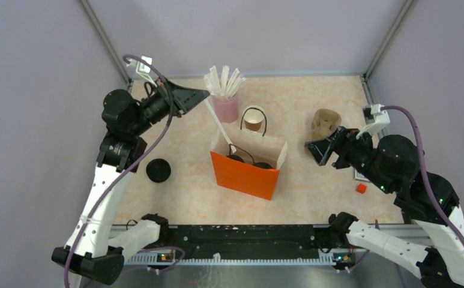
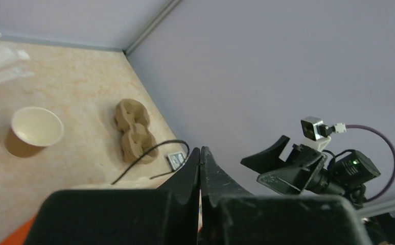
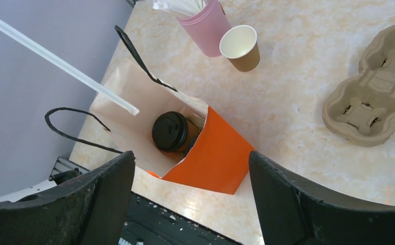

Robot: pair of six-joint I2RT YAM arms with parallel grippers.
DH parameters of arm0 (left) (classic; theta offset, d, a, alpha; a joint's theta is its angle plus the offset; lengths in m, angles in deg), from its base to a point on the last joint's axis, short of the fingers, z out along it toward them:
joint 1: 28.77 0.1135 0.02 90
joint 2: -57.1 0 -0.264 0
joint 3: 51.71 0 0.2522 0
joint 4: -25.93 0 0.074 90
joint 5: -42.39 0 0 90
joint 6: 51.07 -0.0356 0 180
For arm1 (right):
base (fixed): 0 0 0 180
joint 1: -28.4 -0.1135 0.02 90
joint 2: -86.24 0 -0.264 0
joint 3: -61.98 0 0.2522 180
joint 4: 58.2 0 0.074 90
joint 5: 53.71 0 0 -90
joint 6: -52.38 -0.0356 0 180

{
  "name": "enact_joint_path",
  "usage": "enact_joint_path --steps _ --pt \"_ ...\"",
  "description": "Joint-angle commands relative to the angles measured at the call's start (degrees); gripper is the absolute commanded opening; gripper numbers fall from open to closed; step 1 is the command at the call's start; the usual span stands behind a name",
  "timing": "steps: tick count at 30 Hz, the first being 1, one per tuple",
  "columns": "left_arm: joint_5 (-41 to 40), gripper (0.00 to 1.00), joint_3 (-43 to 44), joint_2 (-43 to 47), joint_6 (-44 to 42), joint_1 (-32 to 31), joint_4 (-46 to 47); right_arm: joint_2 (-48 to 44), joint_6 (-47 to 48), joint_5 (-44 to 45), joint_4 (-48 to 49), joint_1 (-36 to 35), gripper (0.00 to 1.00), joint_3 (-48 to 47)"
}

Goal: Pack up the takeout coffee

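At centre of the top view: orange bag (image 1: 244,177) stands open with two lidded cups (image 1: 236,158) inside, lids up, so that part of the packing looks done. One unlidded cup (image 1: 253,123) stands on the table (image 1: 313,186) just above the bag in frame, beside the pink straw cup (image 1: 225,108). A loose black lid (image 1: 158,170) lies left of the bag, well apart. Judgement: this cup is not yet capped or packed.

Left gripper (image 1: 204,96), upper left of frame: fingers pressed together, apparently pinching the top end of a white straw (image 1: 220,126). The straw slants down-right, its lower end over the bag mouth, probably to be dropped in with the coffees. The arm reaches up and across, wrist tilted toward the bag.

Right gripper (image 1: 322,156), right of centre: jaws spread wide, holding nothing, aimed left at the bag. It hangs above the table, clear of the pulp carrier (image 1: 326,122) behind it, likely standing by.
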State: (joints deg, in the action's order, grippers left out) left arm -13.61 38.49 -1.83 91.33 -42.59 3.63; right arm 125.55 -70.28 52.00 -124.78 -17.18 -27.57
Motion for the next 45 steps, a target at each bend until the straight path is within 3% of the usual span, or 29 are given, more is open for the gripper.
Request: enact_joint_path --steps 1,5,8,9,12,14,20,23,28,35,45 --pt "-2.51 0.0 -5.73 0.81 4.25 -6.46 7.67 -1.06 -0.45 -0.3 0.02 0.09 0.8 -1.07" --pt "-7.03 0.0 -9.72 -1.39 4.34 -15.48 10.18 -0.83 -0.44 -0.56 -0.31 0.14 0.8 -1.33" --pt "-9.21 0.12 -12.27 -2.45 3.47 -16.75 11.71 -0.75 -0.81 -0.49 -1.2 0.13 0.8 -1.63" --pt "-9.69 0.17 -12.04 -2.76 1.96 -16.76 11.27 -0.85 -0.9 -0.44 -1.25 0.14 0.8 -1.63" --pt "-12.81 0.49 -8.05 -4.52 -4.32 -16.74 5.23 -0.99 -1.33 -0.41 -1.39 0.11 0.8 -1.48" --pt "-14.01 0.65 -4.04 -6.53 -8.98 -16.63 0.37 -0.99 -1.41 -0.52 -1.49 0.09 0.8 -1.42" --pt "-22.79 0.81 7.42 -11.86 -21.62 -16.13 -12.85 -0.04 -1.42 -0.72 -2.13 0.14 0.8 -1.88" --pt "-28.82 0.82 11.03 -15.3 -28.84 -14.81 -16.22 0.54 -1.2 -0.63 -2.68 0.12 0.8 -2.23" --pt "-28.44 0.76 14.96 -23.46 -35.74 -9.55 -16.04 0.68 -1.09 -0.37 -4.12 0.09 0.8 -2.32" --pt "-28.2 0.69 20.63 -35.44 -36.46 -1.65 -13.75 0.46 -1.26 0.1 -6.69 0.09 0.79 -3.27" --pt "-20.26 0.54 28.44 -45.29 -33.01 2.82 -11.48 -0.23 -2.6 1.58 -9.74 0.13 0.79 -4.08"
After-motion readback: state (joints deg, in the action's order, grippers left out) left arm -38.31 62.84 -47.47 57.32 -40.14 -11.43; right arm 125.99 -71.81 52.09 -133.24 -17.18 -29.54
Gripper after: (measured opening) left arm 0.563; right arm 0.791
